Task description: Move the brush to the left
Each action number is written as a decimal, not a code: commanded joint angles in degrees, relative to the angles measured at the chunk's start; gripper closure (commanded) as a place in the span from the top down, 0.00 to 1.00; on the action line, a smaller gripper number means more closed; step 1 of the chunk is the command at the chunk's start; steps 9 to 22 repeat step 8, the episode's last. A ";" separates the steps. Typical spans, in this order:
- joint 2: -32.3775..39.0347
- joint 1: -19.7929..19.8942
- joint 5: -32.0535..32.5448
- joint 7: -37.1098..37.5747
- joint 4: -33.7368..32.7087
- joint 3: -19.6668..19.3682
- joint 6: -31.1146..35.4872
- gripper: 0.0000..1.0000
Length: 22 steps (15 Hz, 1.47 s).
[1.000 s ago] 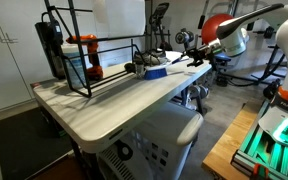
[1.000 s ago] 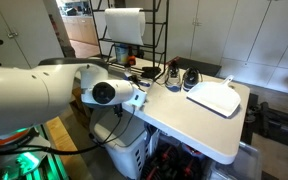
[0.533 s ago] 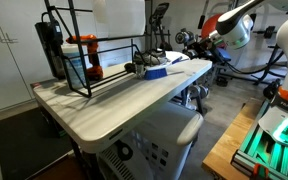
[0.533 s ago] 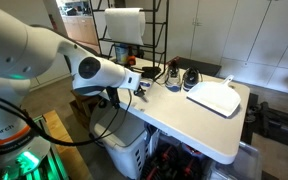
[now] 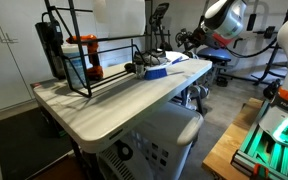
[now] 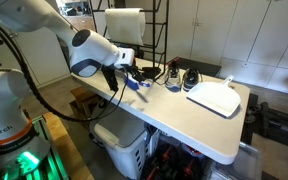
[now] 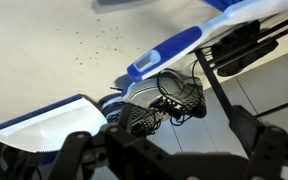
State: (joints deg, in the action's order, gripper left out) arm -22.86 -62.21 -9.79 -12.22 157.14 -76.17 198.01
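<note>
The brush (image 5: 156,72) is blue with a pale part and lies near the table's far corner, beside the black wire rack (image 5: 104,62). It also shows in an exterior view (image 6: 136,85) at the table edge, and in the wrist view (image 7: 169,50) as a slanted blue and white strip. My gripper (image 6: 124,73) hangs well above and beside it, at the table's edge; it shows small in an exterior view (image 5: 191,40). In the wrist view its dark fingers (image 7: 169,160) are spread apart with nothing between them.
An orange-and-black tool (image 5: 87,55) stands in the rack. A white dustpan, a glass (image 6: 172,80) and a black object (image 6: 191,78) sit on the table. A white and blue flat piece (image 7: 44,120) lies near the brush. Shoes (image 7: 154,105) lie on the table.
The arm has moved almost straight up. The gripper now sits higher above the brush. The brush has not moved.
</note>
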 commanded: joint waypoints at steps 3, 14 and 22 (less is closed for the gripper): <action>8.41 4.22 -6.48 -0.26 0.00 9.59 0.20 1.00; 15.15 6.45 -9.14 -0.20 -0.03 13.75 0.83 1.00; 15.15 6.45 -9.14 -0.20 -0.03 13.75 0.83 1.00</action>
